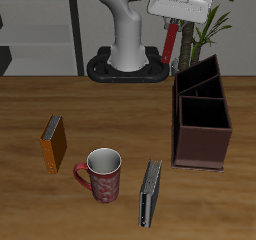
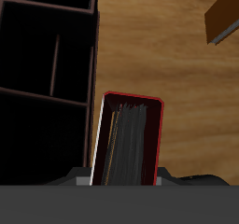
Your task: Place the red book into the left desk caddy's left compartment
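Note:
My gripper [image 1: 173, 24] is shut on the red book [image 1: 171, 42] and holds it upright, high above the table, beyond the far end of the left desk caddy [image 1: 201, 112]. The caddy is a dark maroon-brown box with inner dividers, and its compartments look empty. In the wrist view the red book [image 2: 131, 139] hangs between my fingers [image 2: 84, 179], its dark grey page edges showing. There it is beside the caddy's outer wall [image 2: 93, 60], not over a compartment.
An orange-brown book [image 1: 53, 142] stands near the table's other side. A red patterned mug [image 1: 100, 174] and a thin dark grey book [image 1: 150, 192] stand near the front edge. A potted plant [image 1: 205, 29] stands behind the caddy, close to my gripper.

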